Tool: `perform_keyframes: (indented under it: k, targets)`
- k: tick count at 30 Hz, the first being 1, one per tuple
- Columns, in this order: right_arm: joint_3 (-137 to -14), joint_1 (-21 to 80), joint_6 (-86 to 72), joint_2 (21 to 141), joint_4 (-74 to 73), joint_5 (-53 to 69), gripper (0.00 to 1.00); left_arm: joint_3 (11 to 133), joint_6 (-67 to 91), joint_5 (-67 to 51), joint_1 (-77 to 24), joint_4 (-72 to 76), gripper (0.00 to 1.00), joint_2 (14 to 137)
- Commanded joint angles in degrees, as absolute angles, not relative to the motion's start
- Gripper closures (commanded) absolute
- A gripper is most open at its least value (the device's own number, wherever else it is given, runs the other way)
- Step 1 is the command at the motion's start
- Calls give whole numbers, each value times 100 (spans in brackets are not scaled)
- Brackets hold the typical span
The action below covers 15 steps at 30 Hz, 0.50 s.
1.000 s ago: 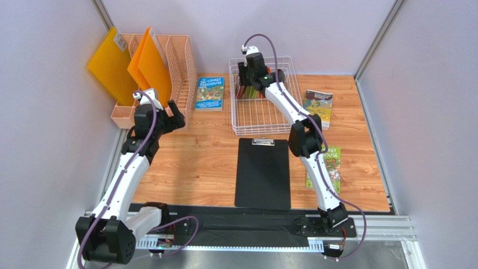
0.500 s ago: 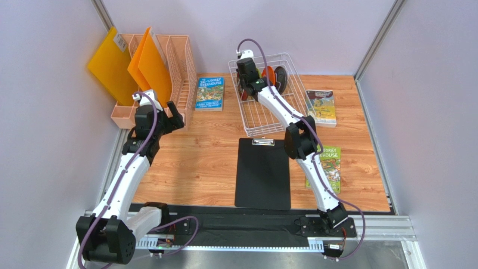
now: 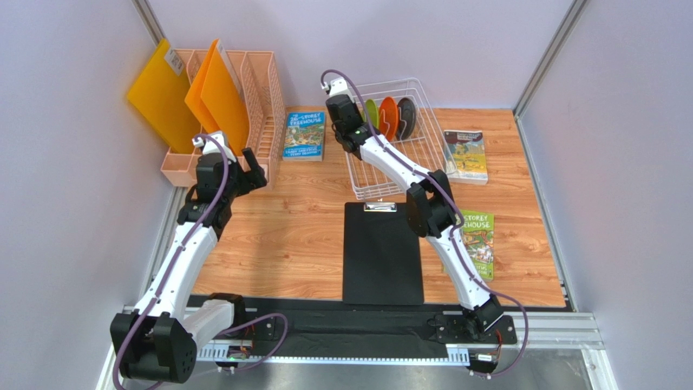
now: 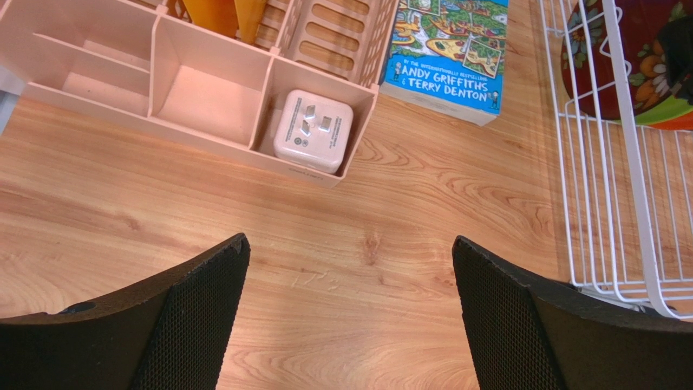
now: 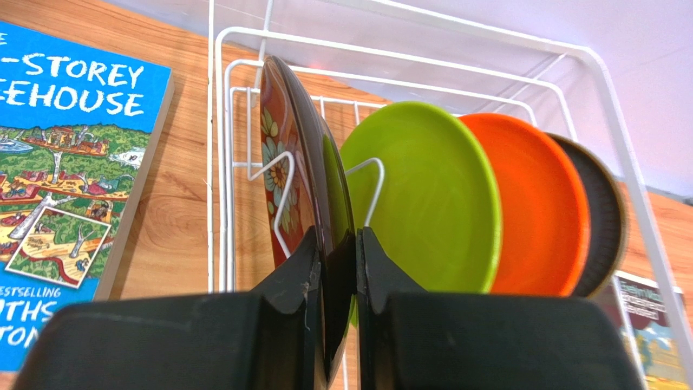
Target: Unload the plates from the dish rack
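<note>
The wooden table (image 3: 285, 236) lies under both arms. On it the white wire dish rack (image 3: 382, 171) stands skewed, its far left corner at the right pincer (image 5: 339, 244) and its near end reaching back toward the black clipboard (image 3: 382, 252), which lies behind that pincer, nearer the arm's base. The peach file holder (image 4: 203, 89) is ahead and to the left of the left pincer (image 4: 348, 268). A blue book (image 4: 451, 45) lies ahead and to its right, and the side of the rack is at its far right.

Four plates stand on edge in a row at the rack's far end. The right pincer is closed to a narrow gap over the rim of the dark red plate (image 5: 272, 171), with one finger against each face. This plate is at the left end of the row; it has flowers on its face, and a white prong crosses in front of it. Just right of the pincer is the lime green plate (image 5: 423, 203), then the orange plate (image 5: 537, 211), then the dark grey plate (image 5: 602, 211), which is farthest right and mostly hidden behind the orange one.

The left pincer is spread wide, holds nothing and touches nothing, and hovers over bare wood. A small pale plug adapter (image 4: 313, 130) sits in the holder's nearest compartment, just ahead of this pincer
</note>
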<state>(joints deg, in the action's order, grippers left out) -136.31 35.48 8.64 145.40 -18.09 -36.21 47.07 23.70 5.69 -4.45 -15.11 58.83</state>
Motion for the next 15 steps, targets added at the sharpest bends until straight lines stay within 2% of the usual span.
perform_keyframes:
  k: [1,10,15]
  targets:
    - [-13466,3577,1362,13351,-1002,-4332,100,4755,2364,563,-413,-1529,0,5792]
    - [-12543,3656,1083,12280,-1036,-4395,100,4711,2417,45,-413,-1503,0,5616]
    - [-11462,3691,221,10900,-2133,-3274,100,4562,2469,-798,-422,-1152,0,5493]
